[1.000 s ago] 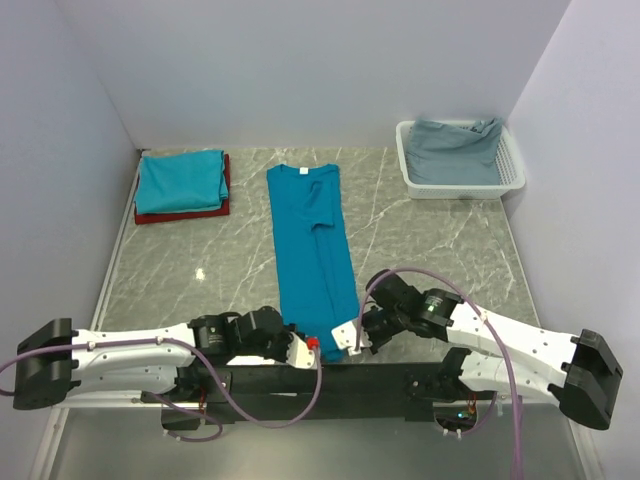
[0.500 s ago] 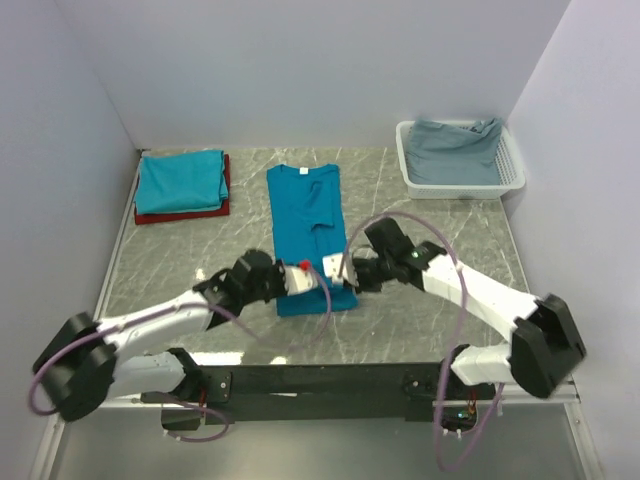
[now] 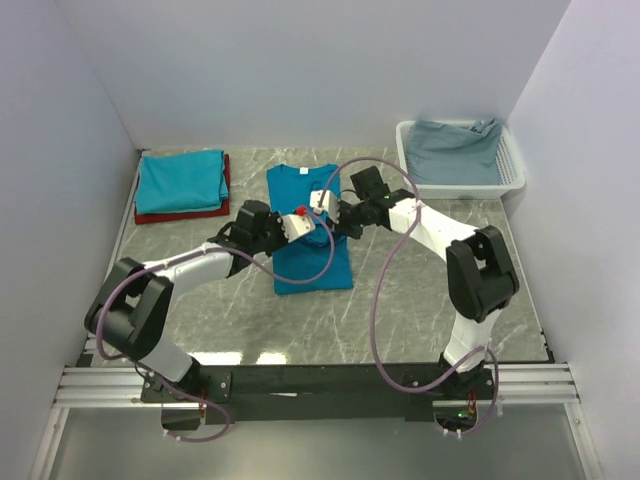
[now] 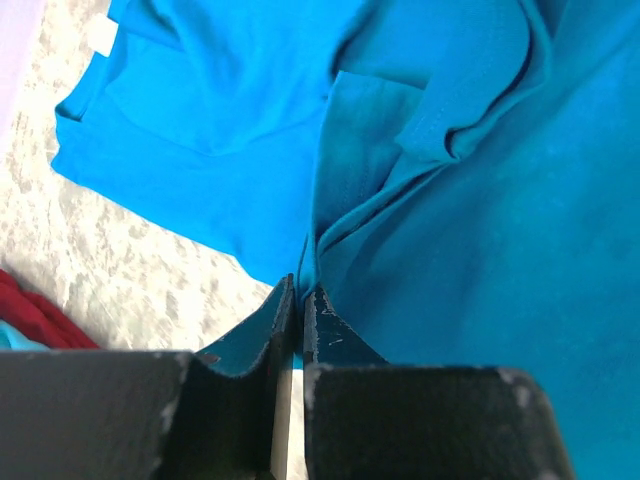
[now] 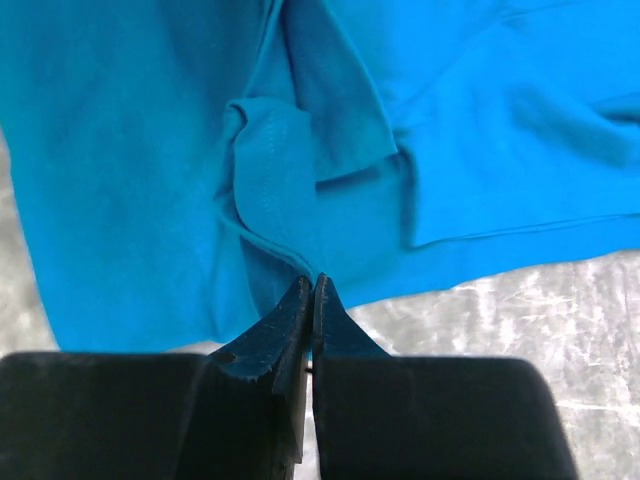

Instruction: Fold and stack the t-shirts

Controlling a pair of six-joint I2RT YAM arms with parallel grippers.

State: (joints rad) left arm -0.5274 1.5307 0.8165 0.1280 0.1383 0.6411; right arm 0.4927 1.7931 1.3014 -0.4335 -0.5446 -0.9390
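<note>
One teal t-shirt [image 3: 312, 268] lies at the counter's [image 3: 420, 300] centre, its near part folded up over itself. Two pincers meet above it. The left pincer [image 4: 300, 296] and the right pincer [image 5: 312, 288] are each pinched tight on its cloth. At ten o'clock, a second teal t-shirt [image 3: 180, 180] sits folded on one dark red t-shirt [image 3: 180, 214]. At two o'clock, one white basket [image 3: 512, 172] holds grey-blue cloth [image 3: 455, 150].

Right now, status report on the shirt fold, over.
Left gripper, right gripper shut on hem of teal t-shirt. Hem raised over shirt's middle, fold not laid. Folded stack and basket well aside.
</note>
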